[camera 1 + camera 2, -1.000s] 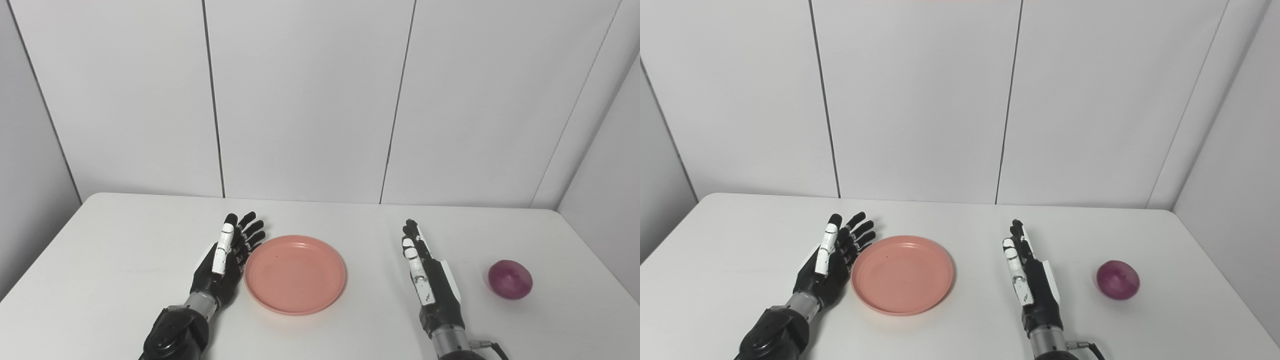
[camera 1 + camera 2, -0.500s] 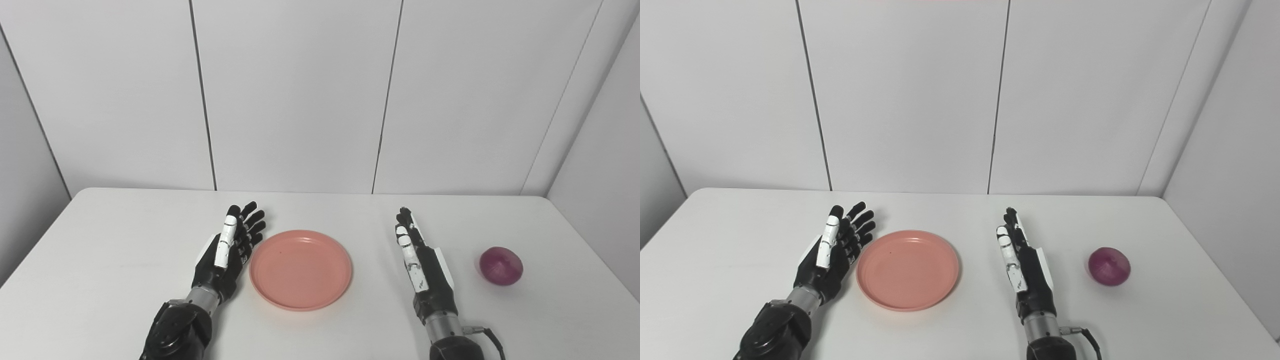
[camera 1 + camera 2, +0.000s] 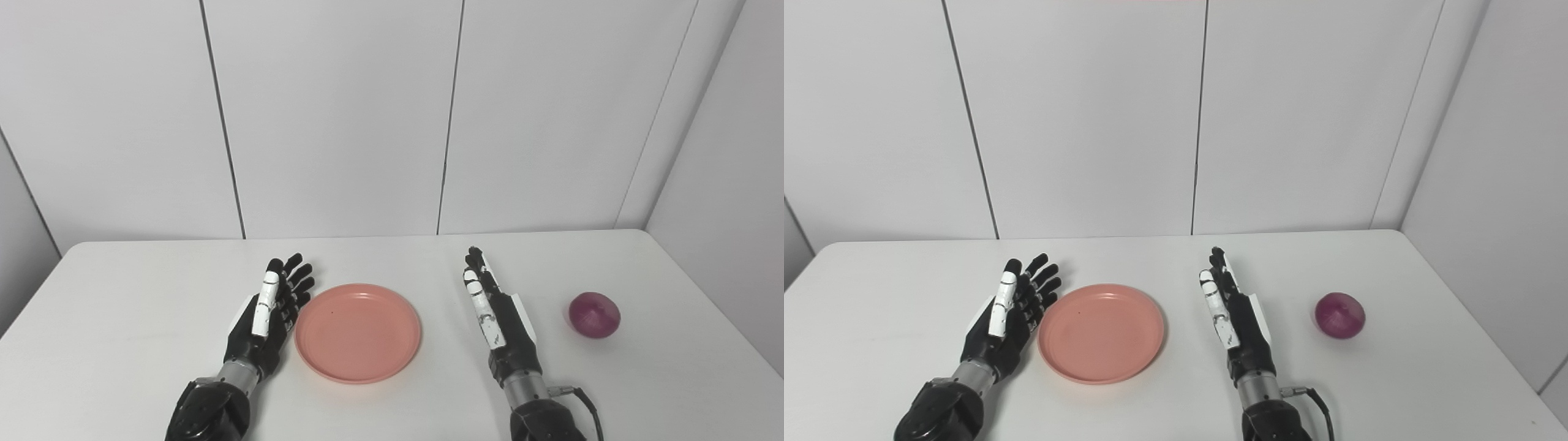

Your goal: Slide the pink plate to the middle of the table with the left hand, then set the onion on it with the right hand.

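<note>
A round pink plate (image 3: 358,332) lies flat on the white table (image 3: 122,306), a little left of the middle. My left hand (image 3: 267,312) is open with fingers spread, palm edge against the plate's left rim. A purple-red onion (image 3: 594,314) sits on the table at the right. My right hand (image 3: 497,315) is open, fingers straight and pointing away, standing on edge between the plate and the onion, touching neither.
Grey wall panels (image 3: 337,116) close off the back and right of the table. A cable (image 3: 588,404) trails from the right wrist near the front edge.
The whole picture has shifted, so the camera moved. The plate and the left hand have moved a little to the right, closer to the right hand and the onion.
</note>
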Robot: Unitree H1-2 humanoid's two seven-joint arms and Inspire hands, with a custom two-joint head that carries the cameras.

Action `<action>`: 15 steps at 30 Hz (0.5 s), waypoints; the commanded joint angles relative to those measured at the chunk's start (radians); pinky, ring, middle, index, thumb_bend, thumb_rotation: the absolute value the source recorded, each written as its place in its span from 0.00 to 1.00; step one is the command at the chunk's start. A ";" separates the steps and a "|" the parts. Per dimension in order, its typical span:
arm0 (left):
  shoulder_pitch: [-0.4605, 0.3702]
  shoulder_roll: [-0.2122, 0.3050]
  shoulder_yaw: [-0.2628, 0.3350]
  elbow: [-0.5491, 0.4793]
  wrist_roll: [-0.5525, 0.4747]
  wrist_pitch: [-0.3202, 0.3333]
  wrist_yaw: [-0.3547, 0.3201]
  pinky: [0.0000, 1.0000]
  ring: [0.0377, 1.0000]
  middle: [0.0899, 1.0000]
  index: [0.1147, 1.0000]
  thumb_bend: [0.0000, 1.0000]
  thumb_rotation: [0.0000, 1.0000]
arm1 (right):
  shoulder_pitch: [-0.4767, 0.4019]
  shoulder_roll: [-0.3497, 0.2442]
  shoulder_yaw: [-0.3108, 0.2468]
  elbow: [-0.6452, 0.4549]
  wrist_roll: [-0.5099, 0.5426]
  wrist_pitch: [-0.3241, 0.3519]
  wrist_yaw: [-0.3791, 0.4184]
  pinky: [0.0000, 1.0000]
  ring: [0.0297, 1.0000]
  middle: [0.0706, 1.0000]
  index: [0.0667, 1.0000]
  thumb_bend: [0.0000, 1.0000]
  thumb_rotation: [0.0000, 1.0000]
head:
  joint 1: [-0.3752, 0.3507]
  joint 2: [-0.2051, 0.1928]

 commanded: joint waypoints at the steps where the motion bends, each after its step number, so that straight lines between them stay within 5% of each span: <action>1: -0.025 -0.007 -0.009 -0.037 0.001 -0.005 -0.010 0.98 0.96 0.95 0.93 0.70 1.00 | -0.044 0.004 0.000 -0.026 -0.003 0.007 -0.003 1.00 0.99 0.99 0.99 0.57 0.96 | -0.002 0.003; 15: -0.017 -0.015 -0.034 -0.047 -0.004 -0.005 -0.018 0.99 0.96 0.95 0.93 0.69 1.00 | -0.048 0.006 -0.001 -0.022 -0.002 -0.001 0.000 1.00 0.99 0.99 0.98 0.59 0.96 | -0.005 0.005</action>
